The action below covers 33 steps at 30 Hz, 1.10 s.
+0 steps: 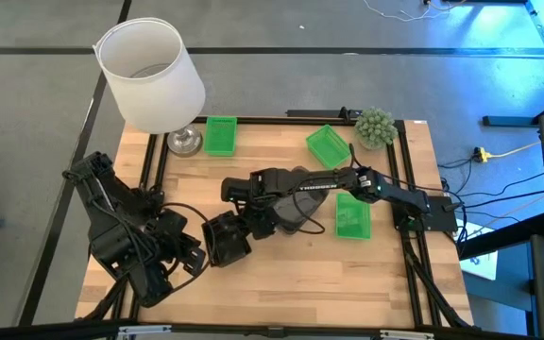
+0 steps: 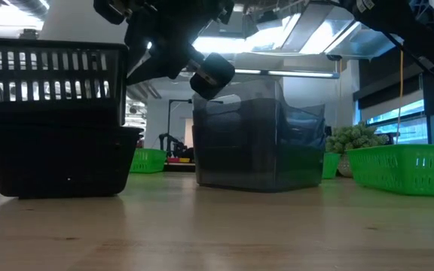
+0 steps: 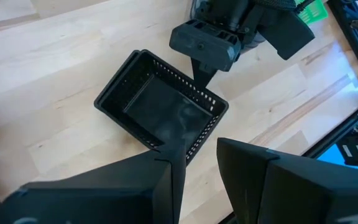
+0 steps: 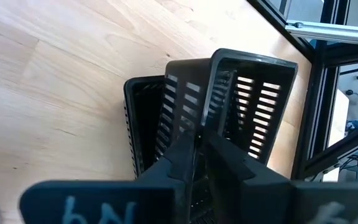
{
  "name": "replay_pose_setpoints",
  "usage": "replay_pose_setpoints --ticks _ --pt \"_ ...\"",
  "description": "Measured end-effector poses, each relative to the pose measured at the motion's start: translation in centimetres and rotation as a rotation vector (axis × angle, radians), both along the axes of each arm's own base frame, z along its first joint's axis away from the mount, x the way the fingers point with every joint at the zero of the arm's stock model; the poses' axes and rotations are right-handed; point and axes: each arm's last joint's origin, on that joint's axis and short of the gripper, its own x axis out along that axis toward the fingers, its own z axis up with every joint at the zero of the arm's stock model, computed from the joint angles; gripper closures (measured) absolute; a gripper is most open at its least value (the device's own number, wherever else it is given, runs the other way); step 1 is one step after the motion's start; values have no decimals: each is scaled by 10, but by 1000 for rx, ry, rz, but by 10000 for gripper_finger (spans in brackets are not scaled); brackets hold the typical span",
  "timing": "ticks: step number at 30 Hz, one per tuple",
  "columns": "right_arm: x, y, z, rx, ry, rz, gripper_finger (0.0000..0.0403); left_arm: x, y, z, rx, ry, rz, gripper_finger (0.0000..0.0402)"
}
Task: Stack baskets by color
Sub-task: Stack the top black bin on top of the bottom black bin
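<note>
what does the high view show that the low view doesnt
Only the high view shows the white lampshade and both arms whole, the left gripper near the front.

Only the low view shows the black basket raised and tilted over another black basket, and the grey basket stack side on.

Both share the plant ball and the right gripper.

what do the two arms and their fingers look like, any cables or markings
Both arms are matte black with blocky joints. The right arm carries white lettering along one link; black cables loop around the left arm. Each ends in flat, dark, wedge-shaped fingers. The right wrist housing shows pale lettering.
</note>
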Motion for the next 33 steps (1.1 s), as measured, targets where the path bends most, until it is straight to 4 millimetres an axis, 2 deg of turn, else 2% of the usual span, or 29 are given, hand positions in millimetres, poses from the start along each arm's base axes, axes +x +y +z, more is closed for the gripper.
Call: replay_pose_setpoints --ticks 8,33 --pt "0 0 0 -1 1 0 399 0 0 0 0 0 0 319" --pt "13 -7 5 -170 -149 -117 402 1 -1 0 -13 -10 0 319"
